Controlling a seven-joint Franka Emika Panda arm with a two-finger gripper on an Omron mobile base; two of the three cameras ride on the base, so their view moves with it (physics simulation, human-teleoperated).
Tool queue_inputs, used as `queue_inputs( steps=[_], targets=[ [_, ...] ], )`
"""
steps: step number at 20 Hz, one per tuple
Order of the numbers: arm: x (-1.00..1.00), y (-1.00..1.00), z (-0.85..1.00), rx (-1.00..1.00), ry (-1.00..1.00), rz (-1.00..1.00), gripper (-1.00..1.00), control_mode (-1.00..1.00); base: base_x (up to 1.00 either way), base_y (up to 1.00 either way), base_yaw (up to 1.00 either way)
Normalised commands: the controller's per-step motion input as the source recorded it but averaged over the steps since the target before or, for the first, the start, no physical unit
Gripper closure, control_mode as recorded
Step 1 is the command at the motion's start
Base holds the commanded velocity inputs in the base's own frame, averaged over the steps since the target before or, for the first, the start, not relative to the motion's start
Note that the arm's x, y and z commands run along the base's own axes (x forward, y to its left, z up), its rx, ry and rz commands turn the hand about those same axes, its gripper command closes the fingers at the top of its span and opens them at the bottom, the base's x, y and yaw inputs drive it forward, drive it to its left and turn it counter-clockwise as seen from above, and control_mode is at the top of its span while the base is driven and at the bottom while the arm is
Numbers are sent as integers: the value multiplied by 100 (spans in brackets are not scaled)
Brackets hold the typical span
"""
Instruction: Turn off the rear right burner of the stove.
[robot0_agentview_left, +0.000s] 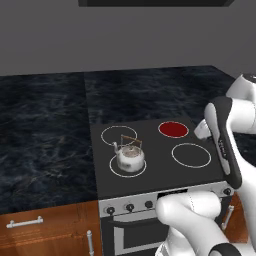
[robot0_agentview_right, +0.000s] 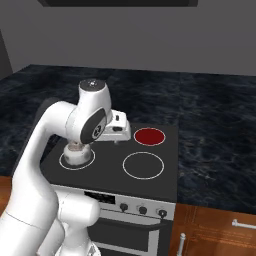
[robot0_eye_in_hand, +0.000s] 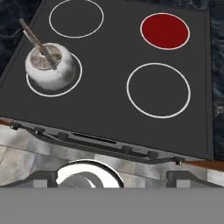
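Dark marbled stone counter (robot0_agentview_left: 45, 125) runs both sides of the black glass-topped stove (robot0_agentview_left: 155, 172), brown wooden cabinets (robot0_agentview_left: 45, 230) below it. Stove has four round zones, a silver front panel (robot0_agentview_right: 135, 202) and a row of small dark knobs (robot0_agentview_right: 142, 210) along that front edge, above the oven door. White arm with dark joints (robot0_agentview_right: 87, 122) reaches up and over the cooktop, hand held high above the glass, probably so the camera takes in the whole top and the knob row before going down. Grey round kettle with a thin brown handle (robot0_agentview_left: 130, 157) sits on the front left ring, well apart from the target. Rear right burner (robot0_agentview_left: 173, 129) is the small bright red disc at the back right corner, so judged on; front right zone (robot0_eye_in_hand: 158, 90) is just a white outline. Gripper (robot0_eye_in_hand: 111, 177) touches nothing and carries nothing; its two dark tips sit far apart at the bottom of the hand view, so jaws look spread wide. Knobs are not yet reached.
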Motion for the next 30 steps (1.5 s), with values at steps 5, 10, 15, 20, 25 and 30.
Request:
queue_inputs(
  steps=[5,10,15,20,25,30],
  targets=[
    [-25,-58,-15,-7,0,21,-100,-100,0,0,0],
    [-20,-55,-18,-7,0,20,-100,-100,0,0,0],
    [-23,-52,-18,-7,-5,21,-100,-100,0,0,0],
    [-14,-41,-20,-8,-4,21,-100,-100,0,0,0],
    [-9,-31,-29,-11,-13,23,-100,-100,0,0,0],
    [-8,-19,-37,-13,-26,25,-100,-100,0,0,0]
  ],
)
